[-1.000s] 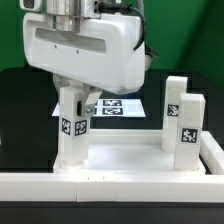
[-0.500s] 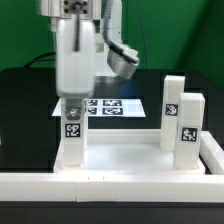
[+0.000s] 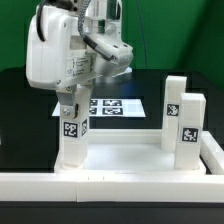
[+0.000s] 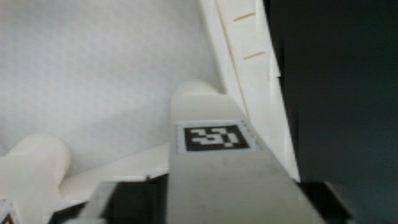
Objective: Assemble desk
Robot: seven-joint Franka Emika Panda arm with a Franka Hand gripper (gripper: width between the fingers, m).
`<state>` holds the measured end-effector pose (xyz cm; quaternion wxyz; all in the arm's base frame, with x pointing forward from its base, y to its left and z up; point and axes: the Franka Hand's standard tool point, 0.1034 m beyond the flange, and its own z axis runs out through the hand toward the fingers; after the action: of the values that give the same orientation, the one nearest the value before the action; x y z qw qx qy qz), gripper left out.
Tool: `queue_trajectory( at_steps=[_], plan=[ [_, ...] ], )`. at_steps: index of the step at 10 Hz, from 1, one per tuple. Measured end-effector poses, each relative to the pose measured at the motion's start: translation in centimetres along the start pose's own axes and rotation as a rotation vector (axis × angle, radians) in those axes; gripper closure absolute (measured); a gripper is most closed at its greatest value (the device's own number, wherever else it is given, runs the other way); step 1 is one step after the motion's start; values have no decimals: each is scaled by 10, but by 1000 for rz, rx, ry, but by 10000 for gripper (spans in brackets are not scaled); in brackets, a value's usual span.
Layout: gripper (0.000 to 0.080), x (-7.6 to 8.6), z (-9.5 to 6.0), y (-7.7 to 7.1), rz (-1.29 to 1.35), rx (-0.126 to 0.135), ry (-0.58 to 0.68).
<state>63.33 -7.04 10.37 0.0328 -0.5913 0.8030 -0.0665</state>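
Desk slab (image 3: 125,152) sits upside down on the black tabletop (image 3: 20,110), tucked against the white border rail (image 3: 100,183) at the front. Jaws: at the top of the leg (image 3: 71,135) on the exterior view's left, but can't tell if they're clamped on it or parting. Wrist view only shows that leg's tagged face (image 4: 217,140) running down toward the slab, plus another white tagged leg off beside it.

Leg stands upright in the corner socket, looks about seated. Two more legs (image 3: 185,125) already upright on the exterior view's right, close together, one behind the other. Fourth leg shows at the wrist view's lower left. Marker board (image 3: 118,104) lies flat behind the slab.

Step in hand, my read: screwing in this leg, between twists or finishing.

Next move: confirm the leg is fully home and square; if not, regrip and turn again. Otherwise lift straight up clear of it.
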Motion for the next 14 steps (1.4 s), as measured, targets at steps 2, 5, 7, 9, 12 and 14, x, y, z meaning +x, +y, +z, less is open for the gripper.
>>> queue_trajectory(
  at_steps=[2,5,7,9,12,14],
  plan=[
    [176,3,-2,-3,-250,-1,6],
    [151,-1,0,1,-611,-5,15],
    [151,0,0,1,-733,-6,15],
    [151,1,0,1,-851,-7,15],
    [151,23,0,-2,-1097,35,0],
    [151,18,-2,-2,-1283,44,-6]
  ],
)
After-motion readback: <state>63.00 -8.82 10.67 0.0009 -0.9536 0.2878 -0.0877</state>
